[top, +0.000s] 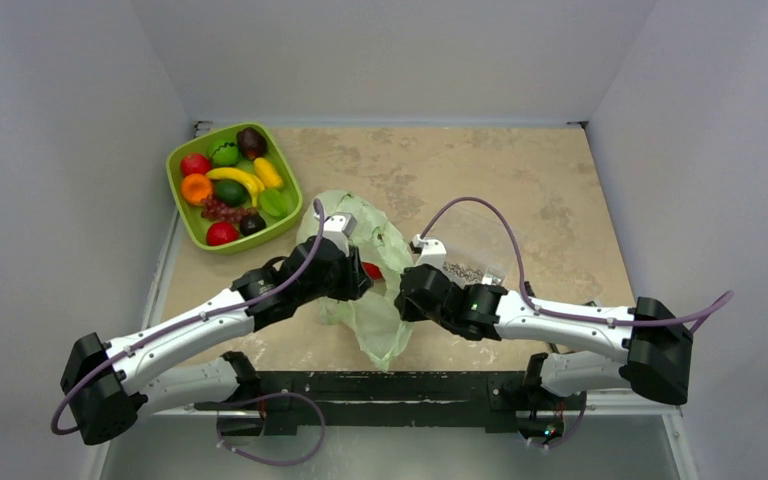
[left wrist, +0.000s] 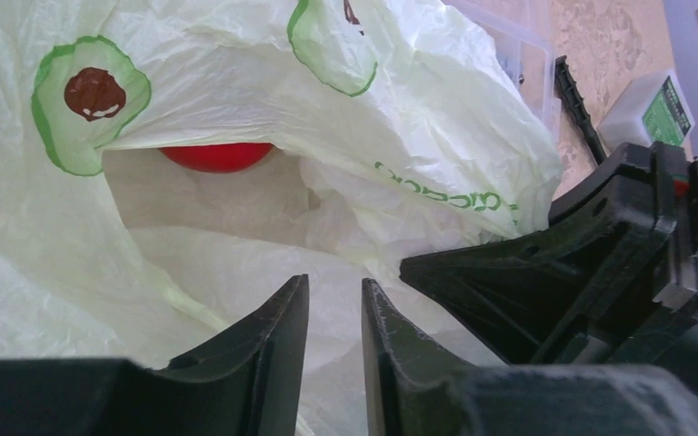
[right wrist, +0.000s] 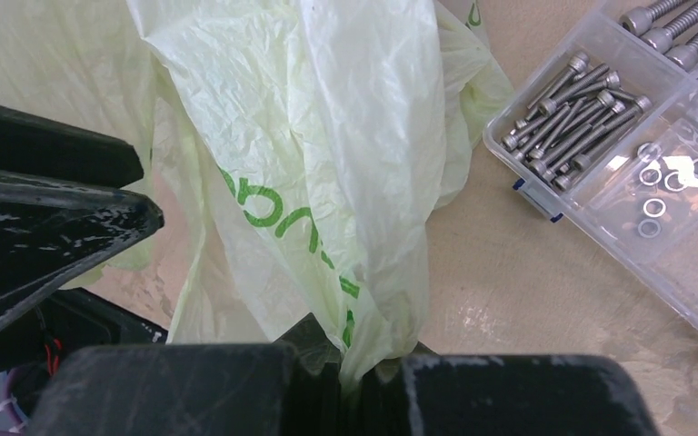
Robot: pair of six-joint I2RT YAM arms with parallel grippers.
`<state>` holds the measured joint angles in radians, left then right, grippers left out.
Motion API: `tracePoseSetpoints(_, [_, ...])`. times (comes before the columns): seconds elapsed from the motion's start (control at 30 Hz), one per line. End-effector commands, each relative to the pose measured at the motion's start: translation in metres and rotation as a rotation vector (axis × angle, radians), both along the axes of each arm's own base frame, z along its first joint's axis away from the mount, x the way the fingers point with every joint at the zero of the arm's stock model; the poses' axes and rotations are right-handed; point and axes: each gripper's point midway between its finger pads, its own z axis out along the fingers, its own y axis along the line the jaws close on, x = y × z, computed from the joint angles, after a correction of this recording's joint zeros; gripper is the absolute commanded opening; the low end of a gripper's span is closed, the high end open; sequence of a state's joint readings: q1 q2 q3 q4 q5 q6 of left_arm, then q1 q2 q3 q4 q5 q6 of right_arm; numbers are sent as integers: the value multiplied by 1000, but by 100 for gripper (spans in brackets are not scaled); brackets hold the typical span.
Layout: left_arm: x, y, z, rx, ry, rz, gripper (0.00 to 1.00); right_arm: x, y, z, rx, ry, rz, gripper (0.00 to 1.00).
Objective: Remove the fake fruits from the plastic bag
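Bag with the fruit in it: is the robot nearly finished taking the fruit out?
Not nearly. Done: nothing that I can see. The red fruit sits inside the bag. In hand: the right gripper pinches the bag's plastic, and the left gripper, slightly open, points at the bag's mouth. Left: lift the red fruit out; any others inside are hidden.

Bright, even light — soft shadows

Only the lower curve of the red fruit (left wrist: 216,156) shows; a fold of the plastic bag (left wrist: 236,73), near the table's middle, hides the rest. The screw box (right wrist: 636,173) is cut off at right. Pinched film covers the tips of the right gripper (right wrist: 354,363).
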<state>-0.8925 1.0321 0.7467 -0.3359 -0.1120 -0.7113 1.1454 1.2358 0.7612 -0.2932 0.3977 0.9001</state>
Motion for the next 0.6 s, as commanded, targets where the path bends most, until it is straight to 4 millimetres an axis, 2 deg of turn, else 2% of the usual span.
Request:
tracePoseSetpoints(0.0, [11,10,-16,63,8,47,40,4,12,34,90,-48,12,0])
tracePoseSetpoints(0.03, [16,12,-21,73,18,85,45,3,9,35,87,-48,6,0])
tracePoseSetpoints(0.1, [28,18,-33,80,47,185,48,3,5,37,83,-49,-6,0])
tracePoseSetpoints(0.2, [43,18,-52,-22,149,323,61,1,0,40,91,-53,-8,0])
tracePoseSetpoints(0.27, [53,16,-57,-109,199,395,65,1,-2,41,91,-54,-15,0])
tracePoseSetpoints(0.4, [72,6,-50,-186,163,436,64,1,0,44,96,-55,-5,0])
tracePoseSetpoints(0.57, [83,-1,-44,-194,129,432,52,2,4,41,77,-50,9,0])
